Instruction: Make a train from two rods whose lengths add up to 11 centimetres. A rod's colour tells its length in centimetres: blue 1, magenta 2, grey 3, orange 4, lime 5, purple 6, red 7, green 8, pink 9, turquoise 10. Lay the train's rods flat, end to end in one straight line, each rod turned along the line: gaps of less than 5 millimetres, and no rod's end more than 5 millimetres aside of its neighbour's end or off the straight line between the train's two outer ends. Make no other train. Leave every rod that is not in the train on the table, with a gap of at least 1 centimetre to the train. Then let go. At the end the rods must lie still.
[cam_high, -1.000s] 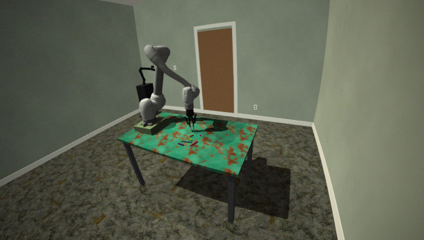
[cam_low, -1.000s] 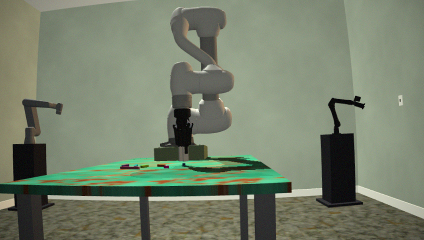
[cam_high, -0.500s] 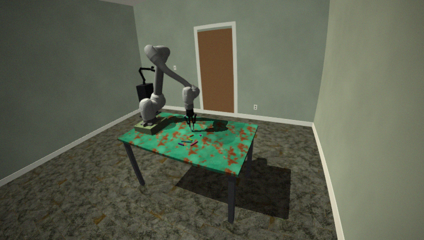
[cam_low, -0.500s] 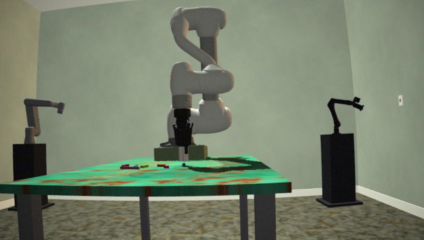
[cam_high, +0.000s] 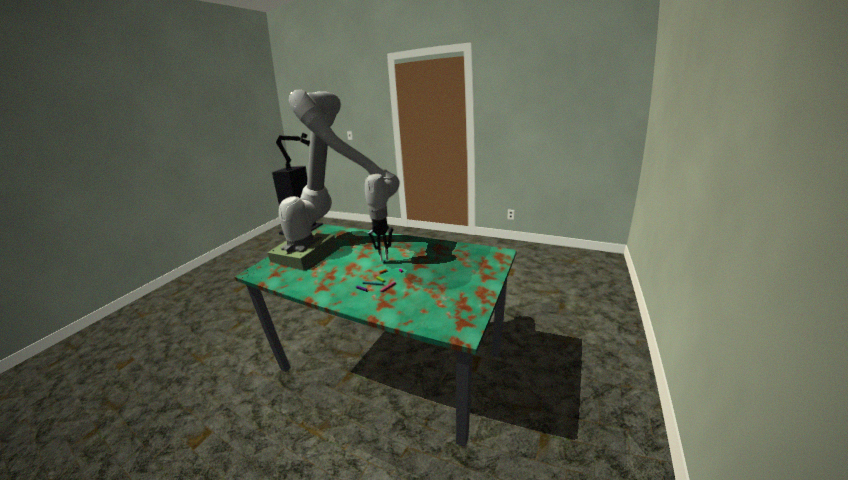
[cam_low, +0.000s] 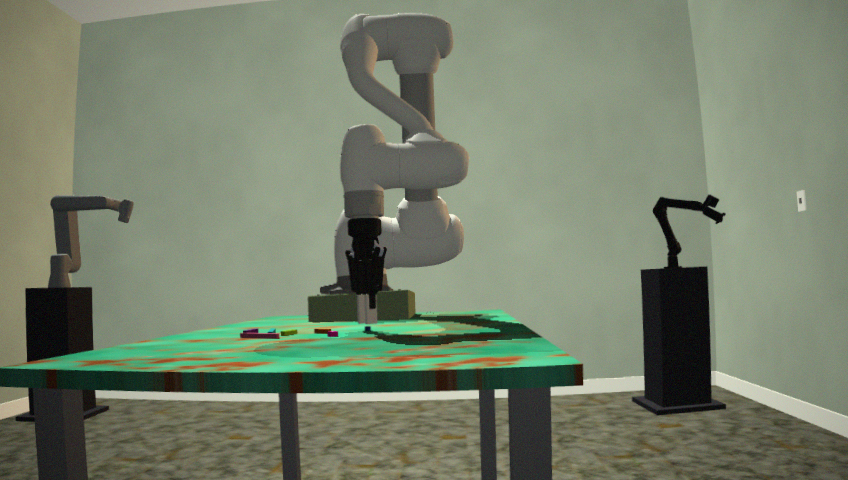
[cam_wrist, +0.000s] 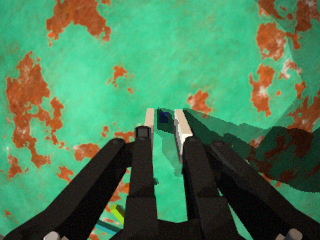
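Note:
My gripper (cam_wrist: 164, 120) points straight down over the table, with its fingers narrowly apart and nothing between them. A small blue rod (cam_wrist: 164, 118) lies on the table right under the gap between the fingertips; it also shows in the exterior view (cam_low: 367, 328), just below the gripper (cam_low: 367, 318). In the top view the gripper (cam_high: 385, 258) hangs behind the other rods. Those lie in a loose group: a pink rod (cam_low: 259, 335), a purple rod (cam_high: 361, 288), a lime rod (cam_low: 288, 332), an orange rod (cam_low: 323, 330) and a short magenta rod (cam_low: 332, 334).
The robot's base block (cam_low: 360, 305) stands on the table's far side, behind the gripper. The table edges are far from the rods. Two other small arms on black pedestals (cam_low: 675, 333) stand off the table.

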